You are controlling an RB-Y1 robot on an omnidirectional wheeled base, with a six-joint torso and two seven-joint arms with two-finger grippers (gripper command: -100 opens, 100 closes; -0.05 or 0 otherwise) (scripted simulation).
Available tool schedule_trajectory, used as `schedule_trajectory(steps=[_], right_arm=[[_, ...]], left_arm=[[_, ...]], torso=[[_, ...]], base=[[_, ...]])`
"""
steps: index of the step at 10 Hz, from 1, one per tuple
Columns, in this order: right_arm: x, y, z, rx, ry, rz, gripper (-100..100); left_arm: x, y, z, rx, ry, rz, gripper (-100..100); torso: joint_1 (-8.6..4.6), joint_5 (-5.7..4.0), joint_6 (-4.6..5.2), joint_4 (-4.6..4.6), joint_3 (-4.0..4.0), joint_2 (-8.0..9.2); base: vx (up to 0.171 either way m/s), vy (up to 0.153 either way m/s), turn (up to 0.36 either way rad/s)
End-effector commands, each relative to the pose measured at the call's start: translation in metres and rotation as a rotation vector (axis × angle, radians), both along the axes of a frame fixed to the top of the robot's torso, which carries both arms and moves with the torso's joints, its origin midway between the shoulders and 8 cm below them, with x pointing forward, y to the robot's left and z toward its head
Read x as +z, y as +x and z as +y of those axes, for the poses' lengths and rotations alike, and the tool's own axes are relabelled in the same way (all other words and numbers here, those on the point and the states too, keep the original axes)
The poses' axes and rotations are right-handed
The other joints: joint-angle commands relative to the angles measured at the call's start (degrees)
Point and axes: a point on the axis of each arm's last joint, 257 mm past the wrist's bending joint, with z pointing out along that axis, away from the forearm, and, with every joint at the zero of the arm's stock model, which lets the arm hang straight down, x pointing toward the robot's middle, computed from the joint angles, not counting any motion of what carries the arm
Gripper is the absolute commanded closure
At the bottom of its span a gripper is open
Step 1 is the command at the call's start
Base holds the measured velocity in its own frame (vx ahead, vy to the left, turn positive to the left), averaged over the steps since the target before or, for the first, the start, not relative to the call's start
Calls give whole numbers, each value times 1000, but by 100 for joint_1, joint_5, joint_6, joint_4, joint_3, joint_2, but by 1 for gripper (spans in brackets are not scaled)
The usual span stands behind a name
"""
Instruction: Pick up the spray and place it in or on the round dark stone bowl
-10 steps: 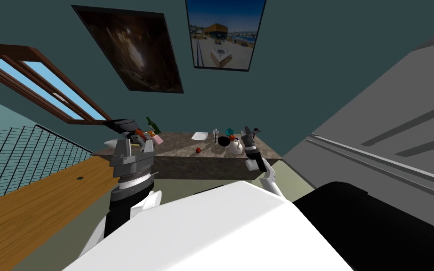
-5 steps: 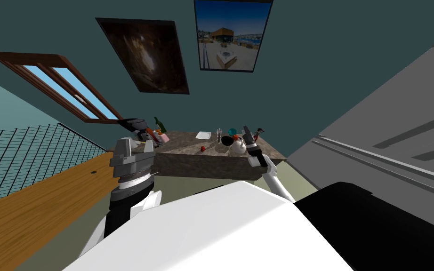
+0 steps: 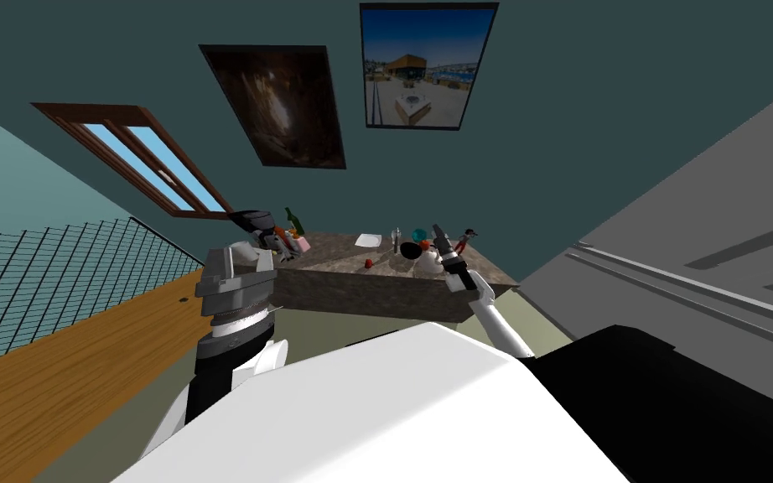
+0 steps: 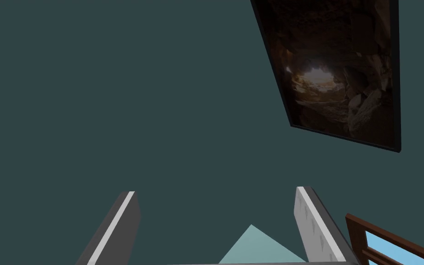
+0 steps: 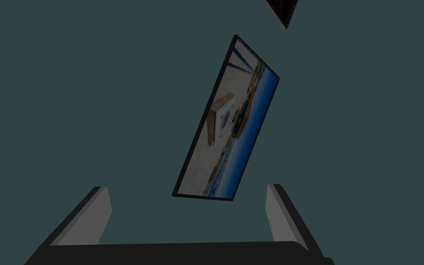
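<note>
Across the room, against a dark teal wall [image 3: 561, 126], a stone-patterned counter [image 3: 339, 251] carries the task items. The round dark bowl [image 3: 410, 250] sits on the counter's right half. The spray [image 3: 467, 238], seen only as a small red-and-dark item, stands near the counter's far right corner, apart from the bowl and untouched by either arm.

The robot's right arm reaches up and forward over the counter's right end. Its right gripper [image 3: 440, 231] hangs above the surface and appears between the bowl and the spray. The right wrist view shows the same right gripper [image 5: 186, 187] with its two blades spread wide and nothing held between them.

The left gripper [image 3: 241, 253] is raised in front of the counter's left end. Seen from its own wrist, the left gripper [image 4: 215, 191] also has its jaws released and parted, grasping nothing.

Other items on the counter are a green bottle [image 3: 294, 220] at the left rear, a white flat piece [image 3: 367, 240] near the middle, a small red item [image 3: 368, 263] by the front edge, and a teal item [image 3: 419, 234] just behind the bowl.
</note>
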Motion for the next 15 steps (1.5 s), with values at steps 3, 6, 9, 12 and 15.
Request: schedule_trajectory(steps=[3, 6, 9, 12, 15], right_arm=[[-10, 20, -22, -41, -86, 55, -100], [-25, 32, -40, -75, -122, 105, -100], [-46, 49, -70, -127, -197, 189, -100], [-62, 61, -92, -162, -277, 262, -100], [-86, 65, -120, -208, -309, 337, -100]], left_arm=[[0, 0, 0, 0, 0, 0, 0], [0, 0, 0, 0, 0, 0, 0], [0, 0, 0, 0, 0, 0, 0], [0, 0, 0, 0, 0, 0, 0], [0, 0, 0, 0, 0, 0, 0]], torso=[[1, 0, 1, 0, 0, 1], [13, 2, -2, -1, -1, -2], [28, 6, -2, -3, -7, -13], [5, 1, 1, -5, -12, -19], [8, 2, 0, -4, -9, -15]], base=[[-6, 88, 63], [7, 99, 53], [32, 131, 77], [55, 97, 59], [41, 92, 44]])
